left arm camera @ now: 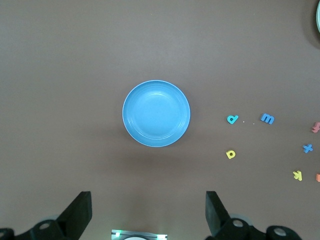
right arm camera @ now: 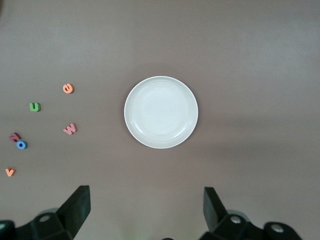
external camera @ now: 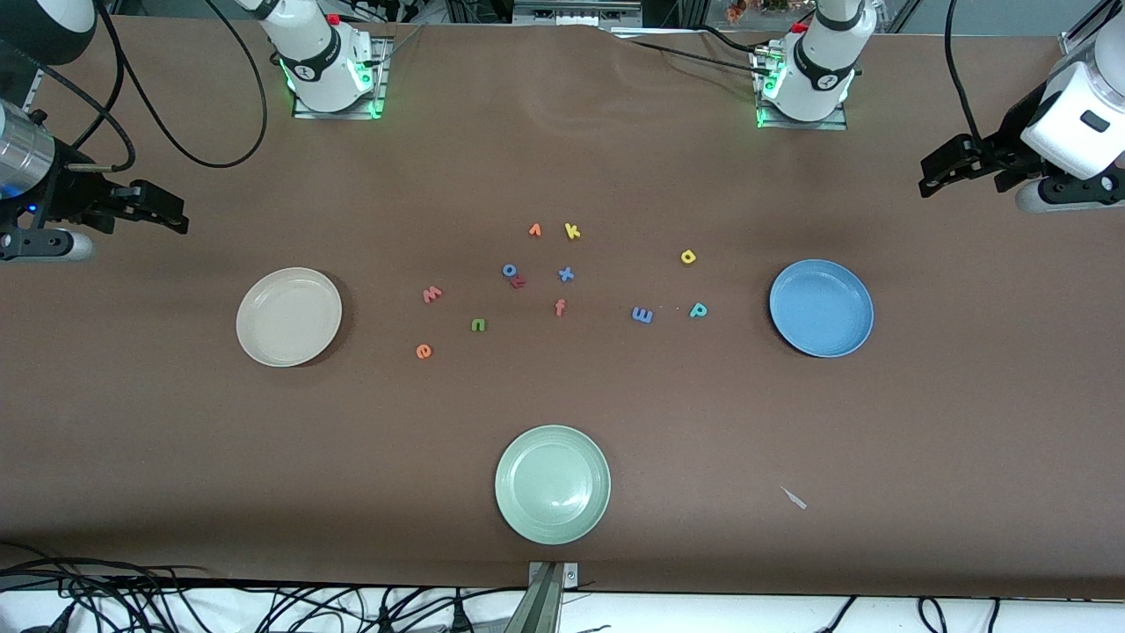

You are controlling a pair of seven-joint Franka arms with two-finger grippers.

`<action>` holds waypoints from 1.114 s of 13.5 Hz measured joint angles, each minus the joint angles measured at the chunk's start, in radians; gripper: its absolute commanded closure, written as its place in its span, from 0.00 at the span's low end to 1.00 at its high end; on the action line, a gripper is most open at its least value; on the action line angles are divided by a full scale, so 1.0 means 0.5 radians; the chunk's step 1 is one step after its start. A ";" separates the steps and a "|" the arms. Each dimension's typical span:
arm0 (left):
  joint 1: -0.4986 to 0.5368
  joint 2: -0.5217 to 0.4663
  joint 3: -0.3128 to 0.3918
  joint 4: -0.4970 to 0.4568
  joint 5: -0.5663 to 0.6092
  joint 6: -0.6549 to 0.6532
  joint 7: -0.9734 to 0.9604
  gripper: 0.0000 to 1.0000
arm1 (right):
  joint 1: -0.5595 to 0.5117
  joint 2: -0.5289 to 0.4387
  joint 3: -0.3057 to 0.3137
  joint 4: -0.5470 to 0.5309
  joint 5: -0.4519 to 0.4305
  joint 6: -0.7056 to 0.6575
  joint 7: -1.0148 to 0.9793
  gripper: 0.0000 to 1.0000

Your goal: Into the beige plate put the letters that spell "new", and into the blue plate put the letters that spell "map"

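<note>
The beige plate (external camera: pixel 289 316) lies toward the right arm's end, with the pinkish-red "w" (external camera: pixel 431 294), green "n" (external camera: pixel 477 324) and orange "e" (external camera: pixel 424 352) on the table beside it. The blue plate (external camera: pixel 822 308) lies toward the left arm's end, with the teal "p" (external camera: pixel 698 309), blue "m" (external camera: pixel 642 315) and yellow "a" (external camera: pixel 688 257) close by. My right gripper (external camera: pixel 171 211) hangs open and empty high above the beige plate (right arm camera: pixel 161 112). My left gripper (external camera: pixel 933 176) hangs open and empty high above the blue plate (left arm camera: pixel 156 113). Both plates are empty.
A pale green plate (external camera: pixel 553 483) sits nearest the front camera. Other letters lie mid-table: orange "v" (external camera: pixel 534 230), yellow "k" (external camera: pixel 572 231), blue "o" (external camera: pixel 509 270), blue "x" (external camera: pixel 566 274), pinkish "f" (external camera: pixel 560 307). A small scrap (external camera: pixel 794 498) lies toward the front edge.
</note>
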 measured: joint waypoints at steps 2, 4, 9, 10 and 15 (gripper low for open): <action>0.001 0.000 0.003 0.000 0.000 0.000 0.000 0.00 | 0.000 0.000 0.000 0.000 0.000 0.000 0.000 0.00; 0.003 0.000 0.005 0.000 0.000 0.000 0.000 0.00 | 0.000 0.000 0.000 0.000 0.000 0.000 0.000 0.00; 0.004 0.000 0.006 0.000 0.000 0.000 0.000 0.00 | 0.002 0.002 0.001 0.000 0.001 0.018 0.000 0.00; 0.004 0.000 0.007 0.000 0.000 0.000 0.000 0.00 | 0.002 0.004 0.001 0.000 0.001 0.021 0.000 0.00; 0.004 0.000 0.008 0.000 0.000 -0.012 0.000 0.00 | 0.015 0.018 0.018 0.000 0.013 0.046 0.000 0.00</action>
